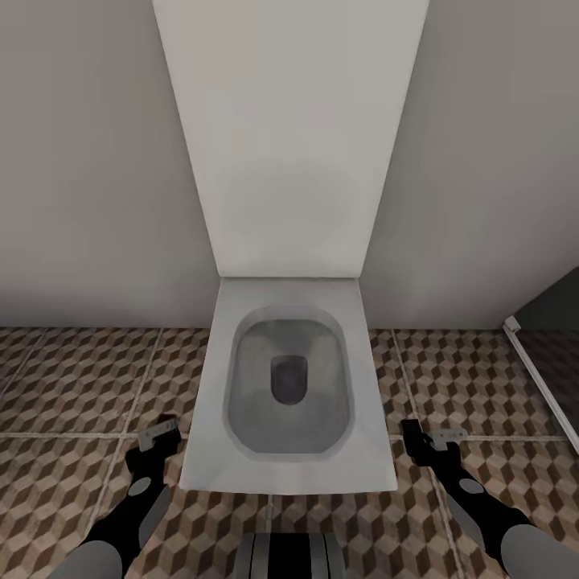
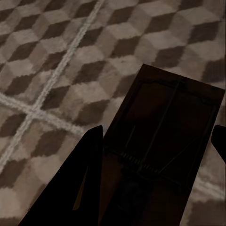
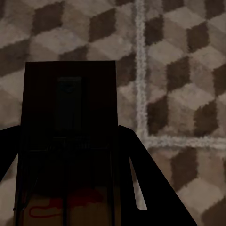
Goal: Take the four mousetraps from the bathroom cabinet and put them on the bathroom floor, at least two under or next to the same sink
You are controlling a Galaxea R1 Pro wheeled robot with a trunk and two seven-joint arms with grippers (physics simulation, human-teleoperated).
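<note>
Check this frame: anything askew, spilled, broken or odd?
Nothing spilled or broken. The toilet stands open and intact on the tiled floor. Each end effector, left and right, holds a mousetrap above the tiles.

1. Plain pale grey wall [image 1: 88, 161] spans the back of the head view, flat and unmarked, meeting the floor along a straight line.
2. White rectangular toilet with grey oval bowl [image 1: 289, 386] stands against this wall, centred in the view; its upright white lid panel [image 1: 289, 137] rises flat against the wall.
3. Square-tiled floor with brown, beige and white cube pattern [image 1: 72, 378] lies on both sides of the toilet; pale grout lines cross it.
4. At far right, a dark glass panel with white bottom rail [image 1: 547, 386] runs diagonally across the tiles.
5. Light is even and diffuse; no strong shadows.
</note>
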